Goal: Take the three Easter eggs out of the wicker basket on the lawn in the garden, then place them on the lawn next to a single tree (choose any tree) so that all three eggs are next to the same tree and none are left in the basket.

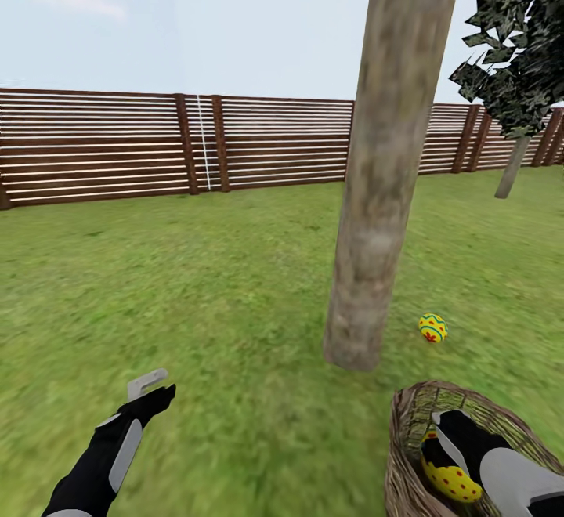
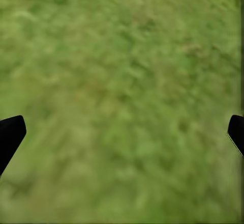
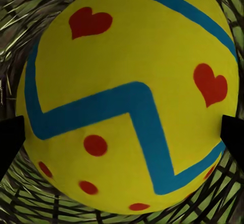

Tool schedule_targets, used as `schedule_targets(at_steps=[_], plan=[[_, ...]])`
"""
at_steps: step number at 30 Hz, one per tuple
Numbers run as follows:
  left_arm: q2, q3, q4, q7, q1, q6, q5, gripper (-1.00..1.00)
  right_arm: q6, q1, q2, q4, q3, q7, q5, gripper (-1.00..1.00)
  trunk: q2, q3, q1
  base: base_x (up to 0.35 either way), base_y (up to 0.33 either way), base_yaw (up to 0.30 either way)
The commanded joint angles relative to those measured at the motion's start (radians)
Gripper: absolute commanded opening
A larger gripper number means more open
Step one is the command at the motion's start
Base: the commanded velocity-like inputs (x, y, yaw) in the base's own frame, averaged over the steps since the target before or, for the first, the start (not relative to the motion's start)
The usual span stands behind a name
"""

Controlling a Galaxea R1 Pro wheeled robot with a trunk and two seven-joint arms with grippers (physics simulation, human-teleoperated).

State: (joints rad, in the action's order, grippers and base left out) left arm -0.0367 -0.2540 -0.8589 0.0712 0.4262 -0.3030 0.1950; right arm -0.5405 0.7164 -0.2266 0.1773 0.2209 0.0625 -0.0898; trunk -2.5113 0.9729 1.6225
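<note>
1. Tree (image 1: 384, 188): thick pale trunk, centre-right of the head view, rooted in the lawn (image 1: 196, 305).
2. Egg on grass (image 1: 432, 327): yellow with red marks and a blue band, lying near the trunk base, right of centre. Judged already delivered.
3. Basket (image 1: 403, 454): woven wicker, lower right corner, near the trunk.
4. Egg in basket (image 1: 448, 476): yellow with red dots, low inside the basket. In the right wrist view it is huge (image 3: 129, 96), with wicker around it.
5. Right gripper (image 1: 442, 442): reaching down into the basket, jaws spread wide on either side of the egg; whether they touch it I cannot tell, so no grip is confirmed.
6. Left gripper (image 1: 150, 392): lower left, above bare grass, jaws wide apart and holding nothing; its wrist view gives blurred grass between two dark tips (image 2: 11, 135).
7. A third egg cannot be made out.
8. Risks, as judgement: the smooth round egg may squirt out if the jaws close off-centre; lifting could snag the rim and tip the basket; a released egg may roll away from the trunk.
</note>
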Motion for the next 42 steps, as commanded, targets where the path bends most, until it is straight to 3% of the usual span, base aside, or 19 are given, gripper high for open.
schedule_targets(at_steps=[1, 42], plan=[[0.000, 0.001, -0.002, 0.006, 0.000, -0.005, 0.011, 1.00, -0.005, 0.000, 0.000, 0.002, 0.006, 0.005, -0.010, -1.00, 0.000, -0.003, -0.001, 0.000, 0.000, 0.000], [0.002, 0.002, -0.002, 0.006, 0.000, -0.005, 0.011, 1.00, -0.005, 0.000, 0.000, 0.001, 0.008, 0.005, -0.010, -1.00, 0.009, -0.162, -0.019, -0.019, 0.000, 0.000]])
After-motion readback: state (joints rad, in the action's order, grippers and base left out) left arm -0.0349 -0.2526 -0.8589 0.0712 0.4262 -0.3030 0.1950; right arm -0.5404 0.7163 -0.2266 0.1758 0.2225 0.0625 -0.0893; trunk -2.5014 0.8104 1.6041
